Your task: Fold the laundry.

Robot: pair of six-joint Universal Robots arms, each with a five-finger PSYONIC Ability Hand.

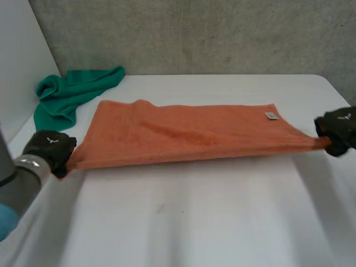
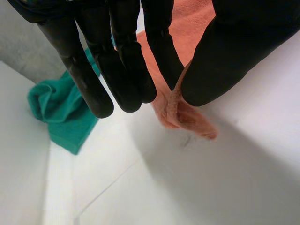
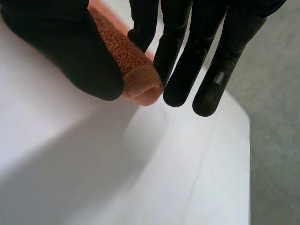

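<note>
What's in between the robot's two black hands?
The orange towel stretches between them in the head view: the left hand pinches one near corner, the right hand the other.

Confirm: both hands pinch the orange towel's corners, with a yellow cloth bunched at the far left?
No: the bunched cloth is green, not yellow, per the head view. The left hand and right hand do pinch the orange towel's corners.

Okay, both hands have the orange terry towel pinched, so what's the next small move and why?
The left hand and right hand each pinch a near corner of the orange terry towel, stretched taut between them, its far edge on the white table. So probably carry both corners away from the robot, over to that far edge.
</note>
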